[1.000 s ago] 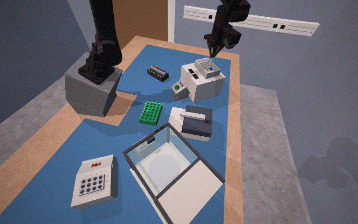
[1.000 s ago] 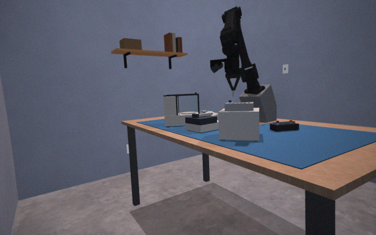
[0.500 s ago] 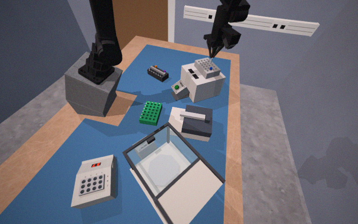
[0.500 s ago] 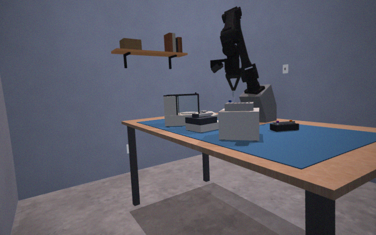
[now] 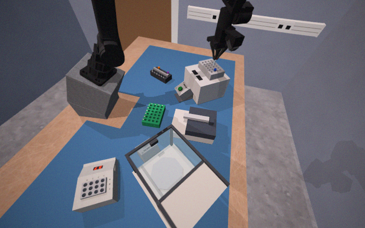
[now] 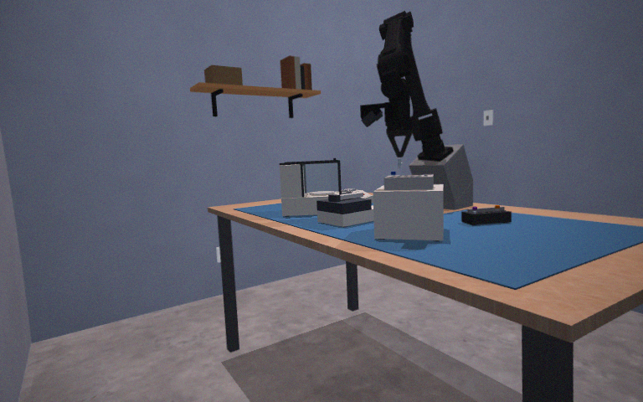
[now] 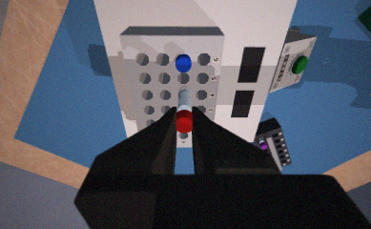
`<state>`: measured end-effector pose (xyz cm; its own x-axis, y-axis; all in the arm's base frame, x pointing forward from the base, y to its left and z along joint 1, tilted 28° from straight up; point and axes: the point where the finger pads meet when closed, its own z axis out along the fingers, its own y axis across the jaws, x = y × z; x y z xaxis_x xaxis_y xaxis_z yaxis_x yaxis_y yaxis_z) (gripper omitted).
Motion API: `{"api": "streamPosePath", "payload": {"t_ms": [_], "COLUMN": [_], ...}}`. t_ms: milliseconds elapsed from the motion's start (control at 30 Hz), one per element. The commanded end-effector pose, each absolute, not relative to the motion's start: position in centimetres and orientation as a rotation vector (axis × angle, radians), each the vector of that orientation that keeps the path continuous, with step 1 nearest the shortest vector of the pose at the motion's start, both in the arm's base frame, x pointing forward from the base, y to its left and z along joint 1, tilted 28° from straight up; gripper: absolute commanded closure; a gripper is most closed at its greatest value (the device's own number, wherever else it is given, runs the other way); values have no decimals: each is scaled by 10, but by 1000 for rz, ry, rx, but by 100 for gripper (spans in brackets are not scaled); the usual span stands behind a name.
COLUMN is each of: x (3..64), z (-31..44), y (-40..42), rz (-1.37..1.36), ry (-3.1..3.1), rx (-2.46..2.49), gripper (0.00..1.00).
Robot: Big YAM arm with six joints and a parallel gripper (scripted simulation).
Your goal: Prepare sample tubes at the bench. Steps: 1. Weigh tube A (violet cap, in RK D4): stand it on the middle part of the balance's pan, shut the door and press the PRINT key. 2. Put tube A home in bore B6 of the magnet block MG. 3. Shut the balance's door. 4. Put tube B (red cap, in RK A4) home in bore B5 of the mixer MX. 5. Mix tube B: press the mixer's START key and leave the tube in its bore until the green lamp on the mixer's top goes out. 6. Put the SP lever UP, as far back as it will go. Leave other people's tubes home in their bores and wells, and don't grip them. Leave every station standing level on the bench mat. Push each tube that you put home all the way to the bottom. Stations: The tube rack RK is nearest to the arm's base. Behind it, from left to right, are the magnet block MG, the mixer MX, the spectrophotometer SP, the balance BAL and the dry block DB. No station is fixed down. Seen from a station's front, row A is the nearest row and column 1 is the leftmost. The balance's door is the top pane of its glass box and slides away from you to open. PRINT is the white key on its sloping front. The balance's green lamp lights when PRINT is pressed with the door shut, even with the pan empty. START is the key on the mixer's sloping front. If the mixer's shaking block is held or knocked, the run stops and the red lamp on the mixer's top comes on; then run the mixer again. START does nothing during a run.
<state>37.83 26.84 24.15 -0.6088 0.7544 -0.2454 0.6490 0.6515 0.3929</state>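
Note:
My gripper (image 5: 215,58) (image 6: 400,155) (image 7: 184,114) is shut on tube B by its red cap (image 7: 184,122). The clear tube (image 6: 399,163) hangs above the mixer's block (image 5: 206,69) (image 6: 408,182) (image 7: 173,44); its lower end shows over row B near column 4 in the wrist view. A blue-capped tube (image 5: 215,69) (image 7: 183,63) stands in bore B6. The mixer's lamps (image 7: 252,64) are dark; its START key (image 5: 180,88) (image 7: 299,65) is green. Tube A's violet cap (image 5: 168,72) (image 7: 263,145) shows in the magnet block (image 5: 160,76) (image 6: 486,217).
The balance's door handle (image 5: 153,142) is at the front edge; the door looks shut, the pan (image 5: 166,173) bare. The spectrophotometer's lever (image 5: 196,117) lies low over its dark top. The green rack (image 5: 153,115) and dry block (image 5: 110,194) stand farther toward the base side.

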Motion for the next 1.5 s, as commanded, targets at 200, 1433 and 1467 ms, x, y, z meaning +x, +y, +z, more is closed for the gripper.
{"api": "streamPosePath", "payload": {"t_ms": [200,1433,1467], "x": [394,392,392], "z": [234,244,244], "y": [270,275,275], "rz": [399,421,421], "ry": [2463,2456,2456], "rx": [1110,1107,1107], "gripper": [91,91,91]}}
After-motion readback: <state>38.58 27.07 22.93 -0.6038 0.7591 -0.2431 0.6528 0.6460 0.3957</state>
